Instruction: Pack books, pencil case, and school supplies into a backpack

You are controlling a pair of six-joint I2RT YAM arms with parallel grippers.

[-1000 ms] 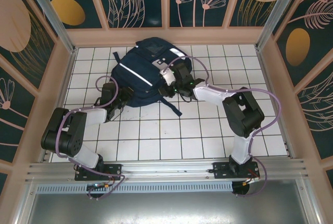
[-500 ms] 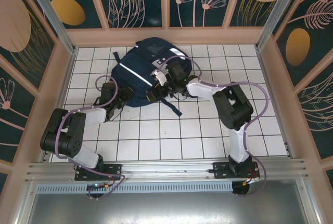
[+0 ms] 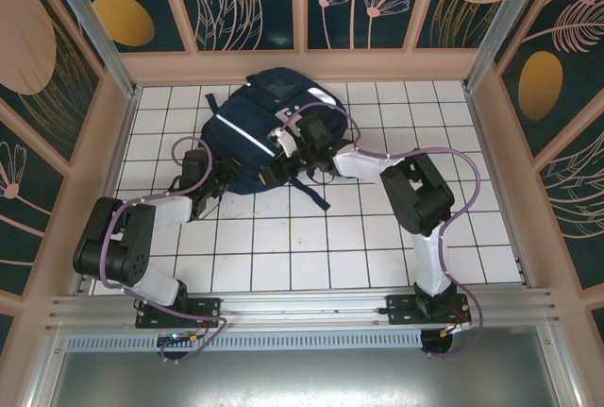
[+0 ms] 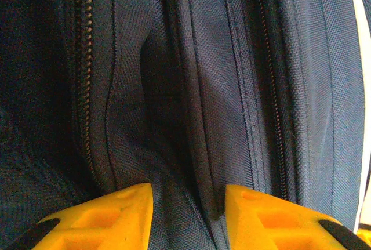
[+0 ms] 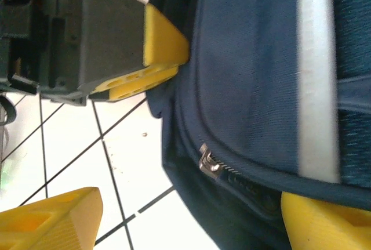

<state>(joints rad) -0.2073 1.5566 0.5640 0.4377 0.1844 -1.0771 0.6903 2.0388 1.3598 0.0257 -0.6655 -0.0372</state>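
Observation:
The navy backpack (image 3: 247, 128) with white stripes lies flat on the tiled floor at the back. My left gripper (image 3: 223, 178) is at its lower-left edge, and in the left wrist view its yellow fingers (image 4: 98, 218) pinch a fold of the navy fabric (image 4: 185, 145) between two zipper lines. My right gripper (image 3: 280, 150) hangs over the backpack's near edge, open wide. A metal zipper slider (image 5: 208, 160) sits between its fingers (image 5: 52, 218), untouched. The left gripper (image 5: 153, 53) presses on the backpack's corner in the right wrist view. Books, pencil case and school supplies are out of view.
A dark strap (image 3: 316, 195) trails from the backpack onto the white tiles (image 3: 311, 237). Wooden walls (image 3: 113, 133) close the floor in on the left, right and back. A white reflective stripe (image 5: 316, 70) runs along the bag.
My right gripper has slid left along the backpack's near edge toward the left gripper. The left arm and the backpack have stayed put.

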